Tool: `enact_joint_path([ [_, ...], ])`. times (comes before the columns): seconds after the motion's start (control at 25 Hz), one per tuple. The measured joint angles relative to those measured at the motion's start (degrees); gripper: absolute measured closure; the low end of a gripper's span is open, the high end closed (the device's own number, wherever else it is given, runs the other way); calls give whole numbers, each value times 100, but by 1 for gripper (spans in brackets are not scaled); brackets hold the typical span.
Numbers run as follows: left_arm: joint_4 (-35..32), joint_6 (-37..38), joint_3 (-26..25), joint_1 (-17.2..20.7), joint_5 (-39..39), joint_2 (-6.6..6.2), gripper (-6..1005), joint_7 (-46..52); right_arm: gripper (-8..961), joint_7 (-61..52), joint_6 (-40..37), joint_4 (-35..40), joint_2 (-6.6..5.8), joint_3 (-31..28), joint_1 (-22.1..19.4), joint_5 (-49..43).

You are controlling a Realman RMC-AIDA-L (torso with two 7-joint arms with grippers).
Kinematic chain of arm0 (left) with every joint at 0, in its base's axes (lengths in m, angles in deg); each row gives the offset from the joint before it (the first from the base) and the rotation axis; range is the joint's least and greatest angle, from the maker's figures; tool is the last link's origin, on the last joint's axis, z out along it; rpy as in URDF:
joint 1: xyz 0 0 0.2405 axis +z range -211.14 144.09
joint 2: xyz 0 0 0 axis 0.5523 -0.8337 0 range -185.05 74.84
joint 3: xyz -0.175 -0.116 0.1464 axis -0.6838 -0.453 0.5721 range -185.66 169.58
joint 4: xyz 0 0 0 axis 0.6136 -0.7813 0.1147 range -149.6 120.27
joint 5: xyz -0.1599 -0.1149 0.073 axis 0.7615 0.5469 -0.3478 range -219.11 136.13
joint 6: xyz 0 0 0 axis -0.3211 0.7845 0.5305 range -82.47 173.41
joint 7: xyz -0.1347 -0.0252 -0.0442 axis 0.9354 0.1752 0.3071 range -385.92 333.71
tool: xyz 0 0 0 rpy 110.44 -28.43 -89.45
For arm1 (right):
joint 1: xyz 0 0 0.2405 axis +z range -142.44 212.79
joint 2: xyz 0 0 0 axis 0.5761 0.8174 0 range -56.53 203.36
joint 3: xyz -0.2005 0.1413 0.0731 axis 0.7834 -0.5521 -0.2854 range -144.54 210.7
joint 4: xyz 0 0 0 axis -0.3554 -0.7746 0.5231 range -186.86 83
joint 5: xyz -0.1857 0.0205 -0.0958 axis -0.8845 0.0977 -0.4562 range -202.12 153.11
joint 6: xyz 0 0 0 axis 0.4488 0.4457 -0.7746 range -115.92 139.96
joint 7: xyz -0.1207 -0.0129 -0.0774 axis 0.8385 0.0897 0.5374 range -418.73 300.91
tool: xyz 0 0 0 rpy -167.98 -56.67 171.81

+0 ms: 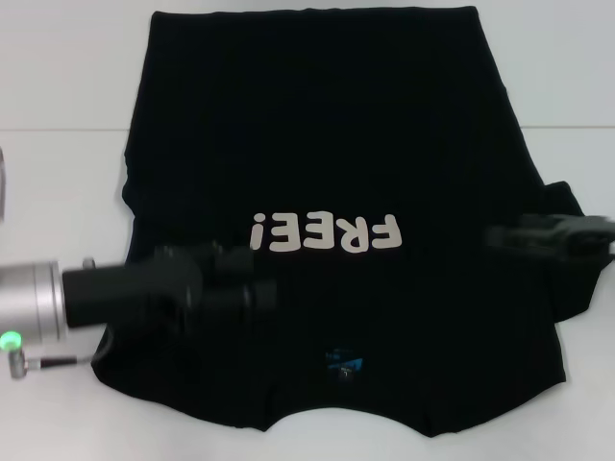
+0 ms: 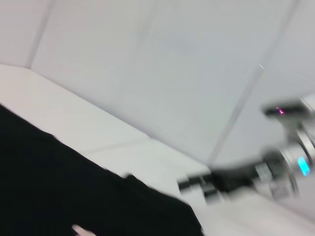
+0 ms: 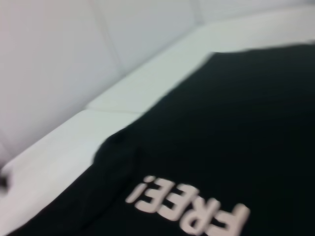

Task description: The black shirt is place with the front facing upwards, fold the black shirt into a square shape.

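Surface: plain white counter, white walls behind.
Black cotton T-shirt: flat beneath both end effectors.
Left end effector: at least partly open; how far, and whether it is moving, cannot be told.
Right end effector: open.

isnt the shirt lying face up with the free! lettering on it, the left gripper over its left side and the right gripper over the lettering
Not quite. The right gripper is not over the lettering; the head view shows it at the shirt's right edge, by the sleeve. The rest holds: the shirt lies face up and the left gripper is over its left side, just below the lettering.
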Motion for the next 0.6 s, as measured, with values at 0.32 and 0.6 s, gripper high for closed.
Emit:
enact_joint_path([
  [0.32,19,199,325,347,-40,105,169,-1047,147,-3845,-419,536,-781,-179,281,-1646],
  [0.6,4,222,454,352,-151,85,36,-1095,152,-4543,-523,855,-794,-776,633,-3505],
])
